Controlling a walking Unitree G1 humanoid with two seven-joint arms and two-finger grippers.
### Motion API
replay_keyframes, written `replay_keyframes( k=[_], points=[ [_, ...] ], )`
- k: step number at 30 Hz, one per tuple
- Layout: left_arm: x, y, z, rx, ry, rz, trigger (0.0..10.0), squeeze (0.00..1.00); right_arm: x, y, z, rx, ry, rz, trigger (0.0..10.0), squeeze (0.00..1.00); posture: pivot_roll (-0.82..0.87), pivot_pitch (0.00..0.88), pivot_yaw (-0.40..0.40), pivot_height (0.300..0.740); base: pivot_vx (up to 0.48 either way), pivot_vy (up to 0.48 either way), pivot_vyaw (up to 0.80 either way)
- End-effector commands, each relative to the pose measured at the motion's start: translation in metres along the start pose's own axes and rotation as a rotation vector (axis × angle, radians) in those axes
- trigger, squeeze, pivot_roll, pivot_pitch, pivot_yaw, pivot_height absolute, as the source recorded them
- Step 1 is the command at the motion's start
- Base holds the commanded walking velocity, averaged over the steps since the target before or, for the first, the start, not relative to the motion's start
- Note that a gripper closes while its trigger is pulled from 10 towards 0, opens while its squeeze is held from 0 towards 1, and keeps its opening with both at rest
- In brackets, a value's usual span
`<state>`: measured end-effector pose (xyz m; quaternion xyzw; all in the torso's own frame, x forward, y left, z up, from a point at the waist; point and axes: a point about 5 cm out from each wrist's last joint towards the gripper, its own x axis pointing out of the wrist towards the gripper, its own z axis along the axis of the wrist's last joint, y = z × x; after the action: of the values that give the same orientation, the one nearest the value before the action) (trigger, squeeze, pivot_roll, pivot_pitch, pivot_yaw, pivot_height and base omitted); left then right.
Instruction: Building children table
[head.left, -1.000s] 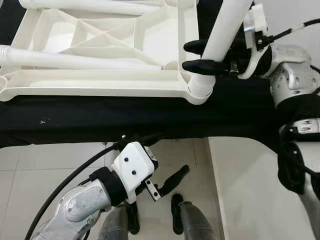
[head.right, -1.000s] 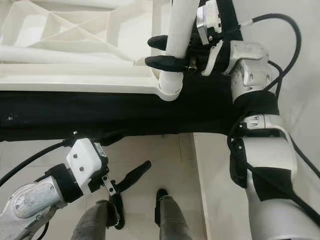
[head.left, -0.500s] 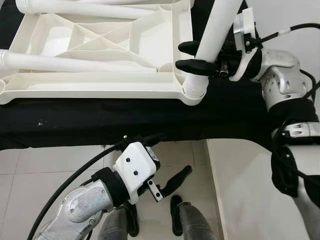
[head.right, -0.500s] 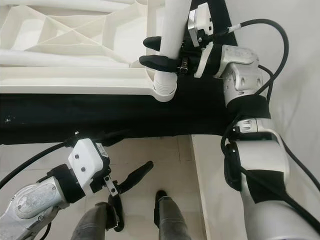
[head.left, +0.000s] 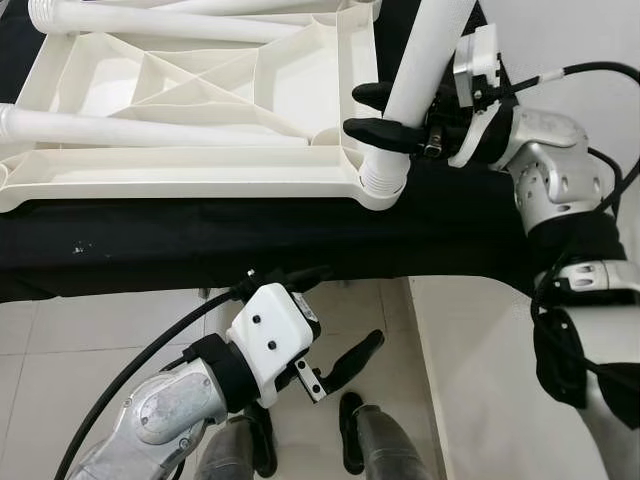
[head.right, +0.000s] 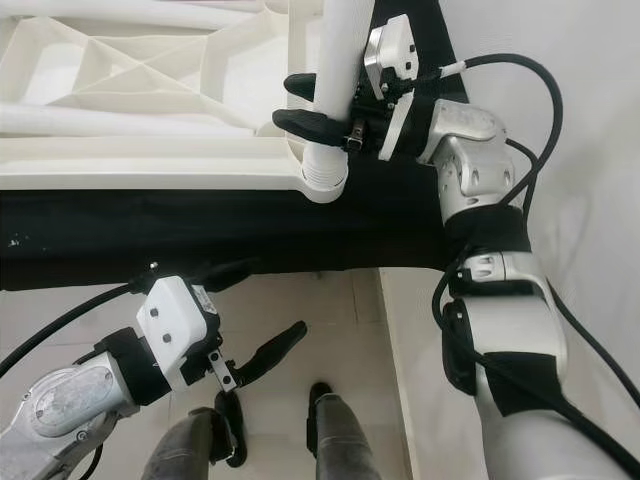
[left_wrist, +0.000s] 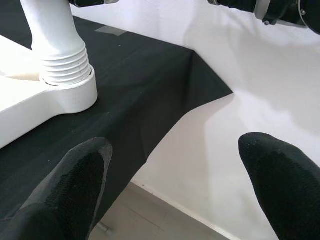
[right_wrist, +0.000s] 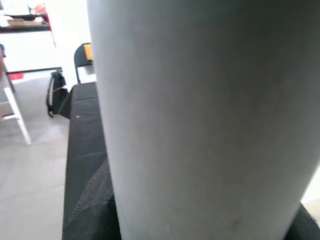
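Note:
A white plastic children's table top (head.left: 190, 100) lies upside down on a black-covered surface (head.left: 200, 240). A white table leg (head.left: 425, 60) stands upright in the near right corner socket (head.left: 385, 185), its threaded end (left_wrist: 64, 67) seated in the socket. My right gripper (head.left: 368, 112) is shut on this leg just above the socket. Three more white legs (head.left: 150, 130) lie across the underside. My left gripper (head.left: 345, 365) hangs over the floor in front of the surface, open and holding nothing.
White tiled floor (head.left: 100, 330) lies below the black cover's front edge. A white panel (head.left: 490, 390) stands at the right, beside my right arm. My own feet (head.left: 350, 440) show at the bottom. A black chair (right_wrist: 80, 60) stands far off in the right wrist view.
The camera has shifted slightly. My right gripper has stayed on the upright leg and turned with it a little at the corner socket. The left arm has not moved.

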<state>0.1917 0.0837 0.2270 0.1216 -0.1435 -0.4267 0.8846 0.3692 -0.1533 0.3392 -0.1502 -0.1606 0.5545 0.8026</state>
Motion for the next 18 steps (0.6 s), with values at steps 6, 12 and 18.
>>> replay_keyframes(
  k=[6,12,18],
  points=[
    [0.000,-0.003,-0.006,-0.015,0.021,-0.009,10.0,0.00,-0.003,0.013,-0.053,0.103,0.264,-0.114,10.0,0.00,-0.01,0.444,-0.032,0.740,0.000,0.000,0.00],
    [0.001,-0.003,-0.007,-0.013,0.019,-0.007,10.0,0.00,0.000,0.020,-0.065,0.144,0.342,-0.265,10.0,0.00,-0.02,0.439,-0.038,0.740,0.000,0.000,0.00],
    [0.002,-0.002,-0.007,-0.012,0.017,-0.009,10.0,0.00,-0.007,0.029,-0.076,0.219,0.363,-0.435,10.0,0.00,-0.03,0.436,-0.031,0.740,0.000,0.000,0.00]
  ],
)
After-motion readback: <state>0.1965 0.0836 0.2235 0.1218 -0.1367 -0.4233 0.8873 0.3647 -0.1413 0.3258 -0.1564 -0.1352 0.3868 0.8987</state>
